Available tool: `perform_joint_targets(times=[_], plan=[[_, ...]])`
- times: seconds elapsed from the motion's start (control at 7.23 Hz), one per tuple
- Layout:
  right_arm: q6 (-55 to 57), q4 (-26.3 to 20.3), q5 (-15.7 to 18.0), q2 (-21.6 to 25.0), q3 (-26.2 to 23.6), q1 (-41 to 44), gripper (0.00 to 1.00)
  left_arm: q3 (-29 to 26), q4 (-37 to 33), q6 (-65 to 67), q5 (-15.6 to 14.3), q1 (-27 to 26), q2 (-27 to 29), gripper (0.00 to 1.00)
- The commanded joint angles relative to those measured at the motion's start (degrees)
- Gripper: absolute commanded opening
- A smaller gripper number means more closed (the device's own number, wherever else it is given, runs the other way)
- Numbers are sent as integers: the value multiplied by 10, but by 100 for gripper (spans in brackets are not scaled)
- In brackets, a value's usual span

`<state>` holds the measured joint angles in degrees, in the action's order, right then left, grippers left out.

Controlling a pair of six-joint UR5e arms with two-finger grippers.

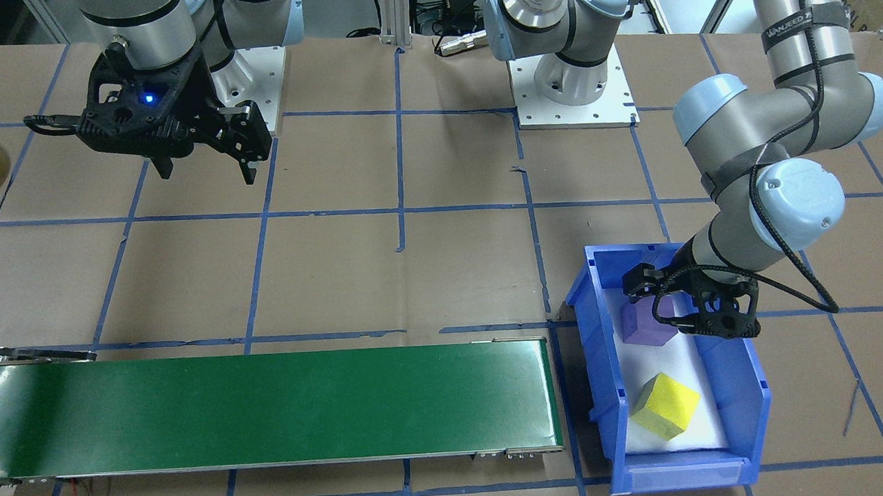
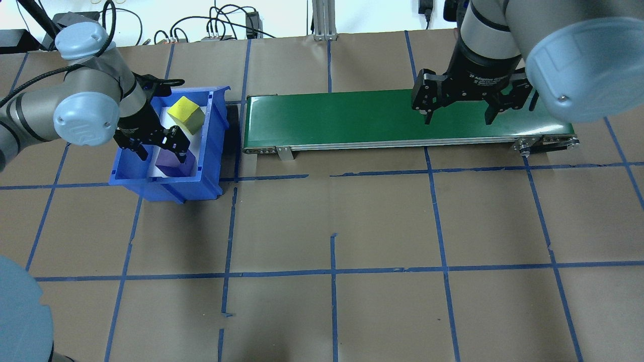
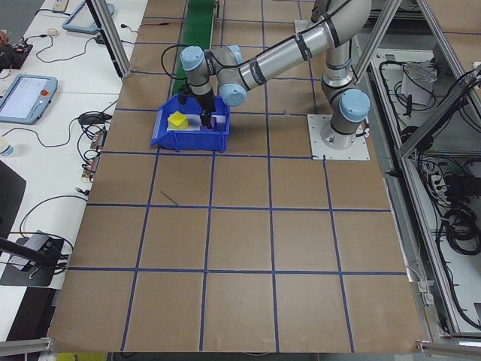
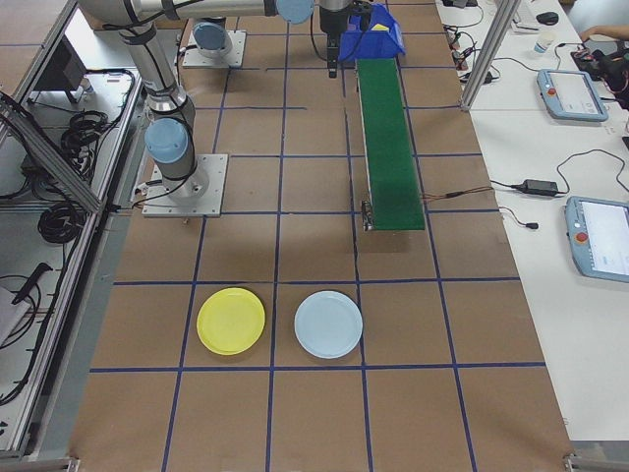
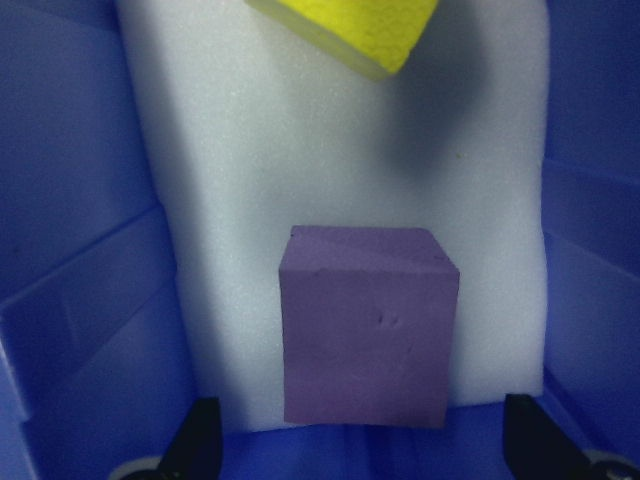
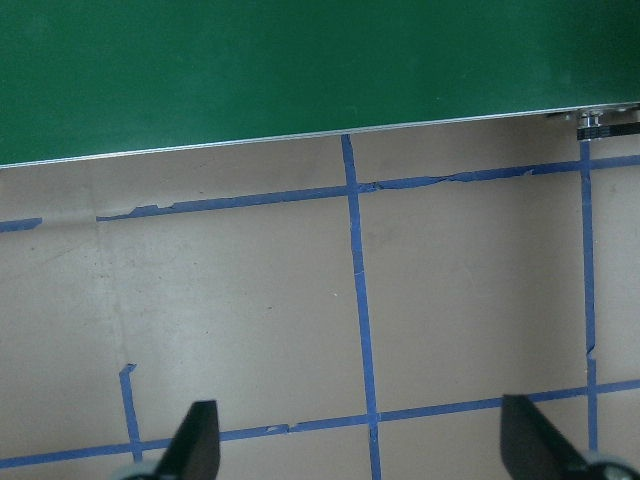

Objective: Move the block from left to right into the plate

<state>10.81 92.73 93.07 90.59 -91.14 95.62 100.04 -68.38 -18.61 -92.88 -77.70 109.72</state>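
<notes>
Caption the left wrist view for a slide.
Open left gripper poised over a purple block on white foam in the blue bin.

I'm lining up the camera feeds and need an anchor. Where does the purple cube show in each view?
Front-facing: purple cube lower right, in the blue bin.
Overhead: upper left.
Exterior left: upper middle, mostly hidden.
Exterior right: not visible.
Left wrist: centre.
Right wrist: absent.
Shared landmark: the yellow cube beside it.
</notes>
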Motion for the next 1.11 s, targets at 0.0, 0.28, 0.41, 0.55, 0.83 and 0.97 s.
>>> perform_joint_targets(times=[0.0, 0.28, 0.41, 0.55, 0.83, 0.97], plan=[[0, 0, 0, -1, 0, 0, 100, 10, 14, 1, 1, 0, 17, 100], [0, 0, 0, -1, 0, 0, 100, 11, 32, -2, 22, 0, 23, 85], [0, 0, 0, 0, 0, 0, 100, 11, 39, -3, 23, 0, 29, 54], [0, 0, 0, 0, 0, 0, 100, 9, 40, -3, 22, 0, 29, 30], [0, 0, 0, -1, 0, 0, 100, -19, 50, -5, 17, -1, -27, 25], [0, 0, 0, -1, 0, 0, 100, -31, 42, -7, 21, -6, -76, 25]])
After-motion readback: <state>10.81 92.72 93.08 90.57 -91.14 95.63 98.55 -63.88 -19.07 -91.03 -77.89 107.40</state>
